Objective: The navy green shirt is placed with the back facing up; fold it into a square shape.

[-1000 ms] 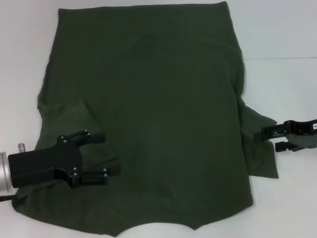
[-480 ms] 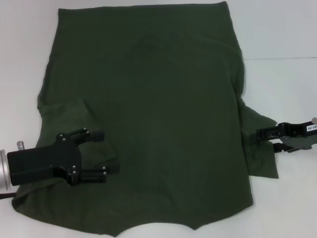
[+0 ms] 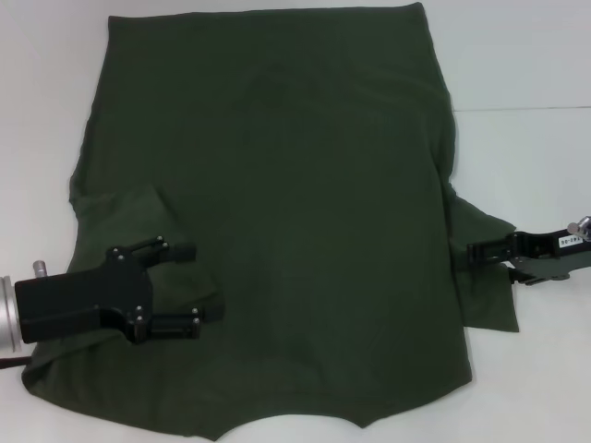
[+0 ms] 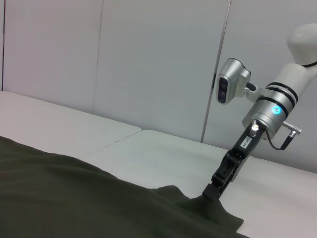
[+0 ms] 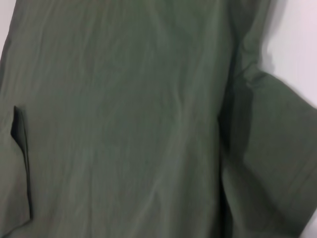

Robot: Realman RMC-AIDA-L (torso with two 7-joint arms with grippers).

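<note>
Shirt spread flat, an arm at each sleeve

The navy green shirt (image 3: 268, 212) lies plain side up across the white table (image 3: 526, 55), no lettering showing. The left gripper (image 3: 199, 284) reaches in high over the folded-in sleeve beneath it, fingers spread wide, grasping nothing. The right gripper (image 3: 469, 253) angles down onto the other sleeve's edge, its tip pressed into the cloth; it is open, not pinching.

I see the navy green shirt (image 3: 277, 212) plain dark olive, no pattern. White table (image 3: 526, 55). Left gripper (image 3: 189, 286) black, right gripper (image 3: 469, 254) black with silver-white arm, blue light.
</note>
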